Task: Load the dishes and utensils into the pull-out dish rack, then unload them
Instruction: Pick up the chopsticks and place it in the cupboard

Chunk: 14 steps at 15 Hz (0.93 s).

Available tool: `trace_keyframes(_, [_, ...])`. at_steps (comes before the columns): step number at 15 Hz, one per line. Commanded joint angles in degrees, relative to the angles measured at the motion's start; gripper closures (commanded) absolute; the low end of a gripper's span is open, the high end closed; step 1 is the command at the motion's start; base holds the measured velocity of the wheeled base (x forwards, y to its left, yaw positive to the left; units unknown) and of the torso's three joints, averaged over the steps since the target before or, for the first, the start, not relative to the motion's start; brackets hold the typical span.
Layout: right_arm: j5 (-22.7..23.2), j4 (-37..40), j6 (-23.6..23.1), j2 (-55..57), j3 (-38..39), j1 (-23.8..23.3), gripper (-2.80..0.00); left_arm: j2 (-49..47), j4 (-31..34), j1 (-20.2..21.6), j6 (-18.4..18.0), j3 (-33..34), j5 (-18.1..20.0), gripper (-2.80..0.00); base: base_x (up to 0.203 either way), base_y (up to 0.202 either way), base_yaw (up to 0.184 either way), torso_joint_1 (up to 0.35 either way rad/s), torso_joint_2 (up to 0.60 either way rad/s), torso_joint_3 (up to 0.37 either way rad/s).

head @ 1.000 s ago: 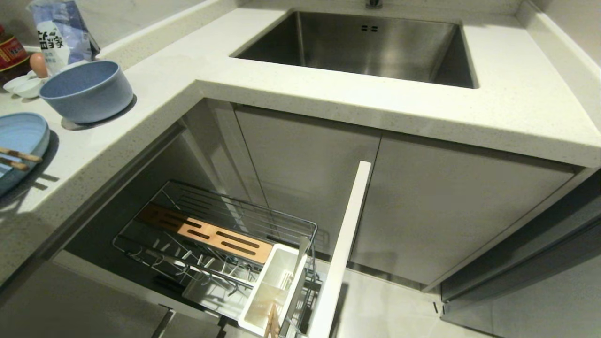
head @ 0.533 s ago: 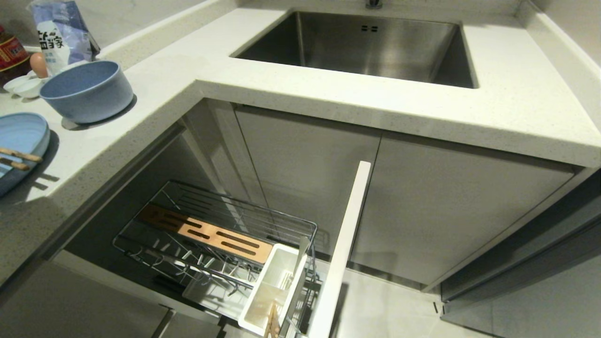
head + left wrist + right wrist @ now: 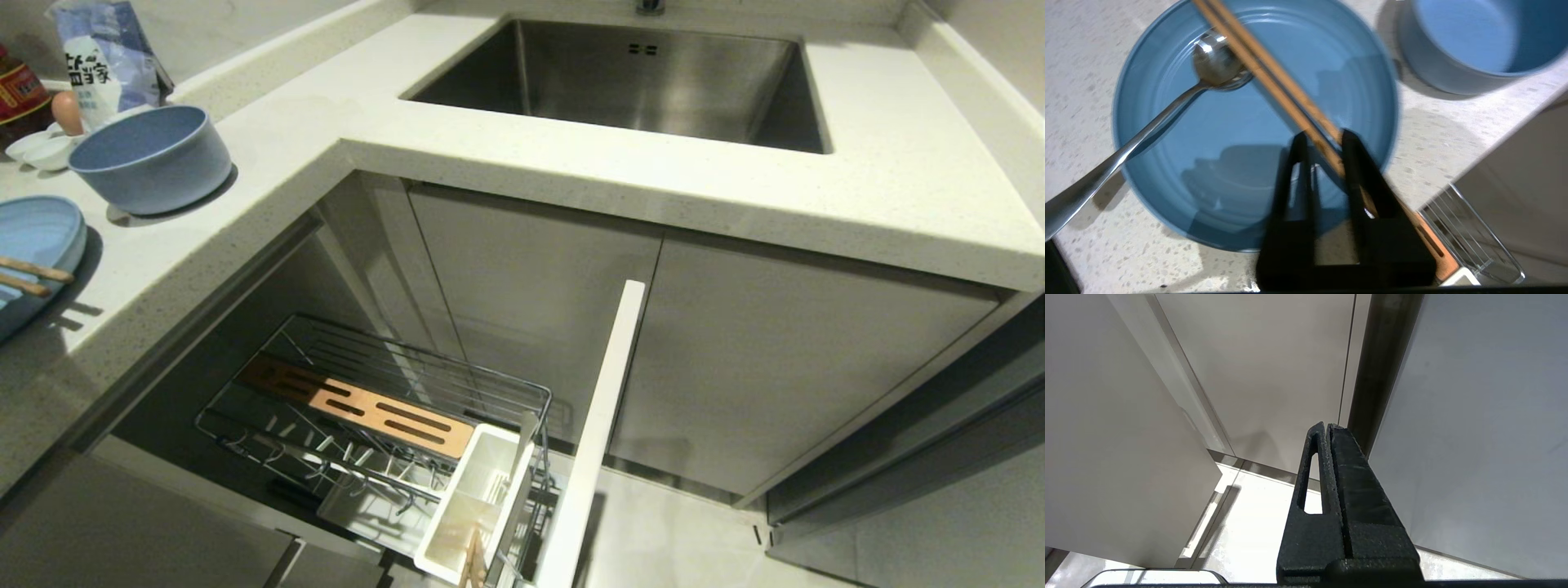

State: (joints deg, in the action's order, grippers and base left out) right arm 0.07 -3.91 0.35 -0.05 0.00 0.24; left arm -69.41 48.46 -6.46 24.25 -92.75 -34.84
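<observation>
Nearest me, low at the front, the pull-out dish rack stands drawn out from the cabinet, its white caddy at the near end holding what looks like a wooden stick or two; the prongs carry no dishes. Up on the counter to the left, the left gripper hangs over the near rim of the plate, jaws a little apart with the chopsticks running up between them. I can't tell whether they pinch the sticks or merely straddle them. The pair's long axis runs from the fingers diagonally across the plate and away, so they lie almost in line with the gripper's reach. The spoon crosses the other way, its bowl tucked under the sticks. Farther back sits the bowl, just clear of the plate. The right gripper is pressed shut, parked down by the cabinet doors, so the left arm is plainly the nearer one
</observation>
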Motion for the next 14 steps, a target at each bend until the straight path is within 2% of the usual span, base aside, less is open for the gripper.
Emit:
trace_keyframes(1, [0.0,0.0,0.0,0.0,1.3,0.0,0.00,0.0,0.3,1.5,4.3,1.4,-0.1,-2.80,0.000,0.000,0.000,0.000,0.00,0.000])
trace_keyframes(8, [0.0,0.0,0.0,0.0,1.3,0.0,0.00,-0.4,0.2,2.0,17.0,2.0,0.8,-2.80,0.000,0.000,0.000,0.000,0.00,0.000])
trace_keyframes(10, [0.0,0.0,0.0,0.0,1.3,0.0,0.00,-1.4,0.1,3.0,17.9,2.5,0.9,-2.80,0.000,0.000,0.000,0.000,0.00,0.000])
trace_keyframes(12, [0.0,0.0,0.0,0.0,1.2,0.0,0.00,-2.6,0.0,3.0,21.2,2.5,0.8,-2.80,0.000,0.000,0.000,0.000,0.00,0.000])
trace_keyframes(14, [0.0,0.0,0.0,0.0,1.3,0.0,0.00,-3.4,-0.1,3.0,22.9,2.6,0.9,-2.80,0.000,0.000,0.000,0.000,0.00,0.000])
